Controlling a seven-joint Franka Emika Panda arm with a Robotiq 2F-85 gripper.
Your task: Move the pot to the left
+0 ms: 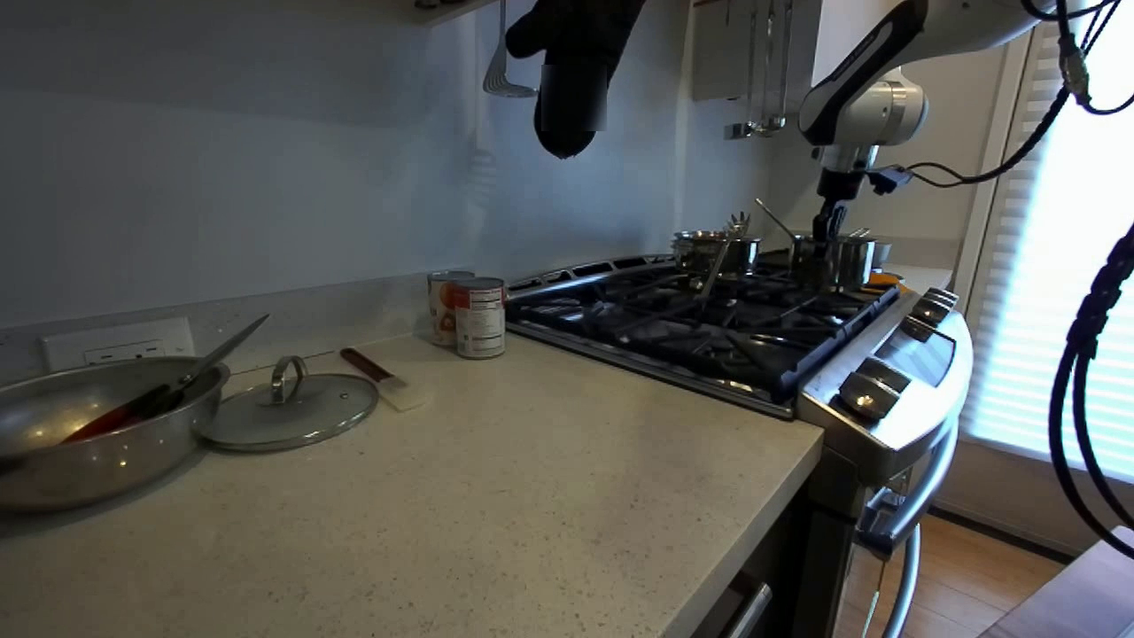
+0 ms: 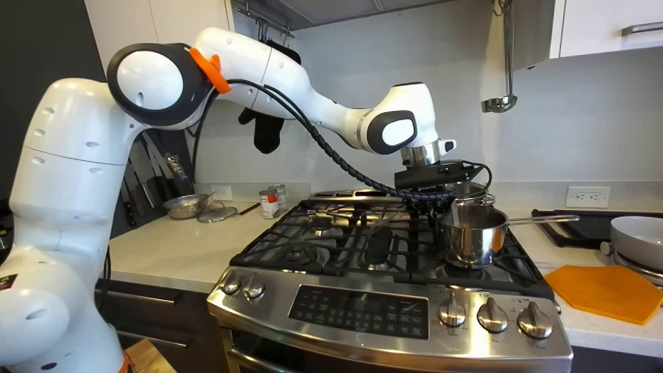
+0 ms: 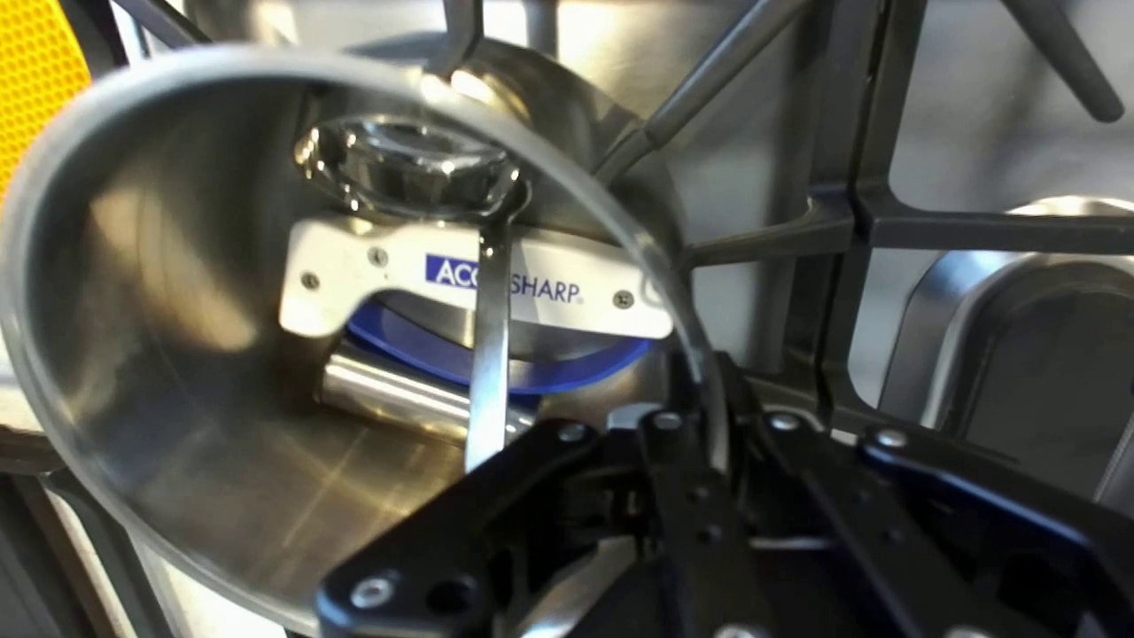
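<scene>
The pot is a small shiny steel saucepan on the right front burner, its long thin handle pointing right. It also shows in an exterior view, partly behind my gripper. In the wrist view the pot is seen from above, holding a white and blue sharpener, a steel ladle and a steel cylinder. My gripper points down at the rim, one finger inside and one outside, shut on the pot's wall. The fingertips are partly hidden.
Black stove grates lie left of the pot. Another steel pot stands on the stove at the back. An orange mat and a white bowl are on the right counter. Cans, a glass lid and a wide pan are on the left counter.
</scene>
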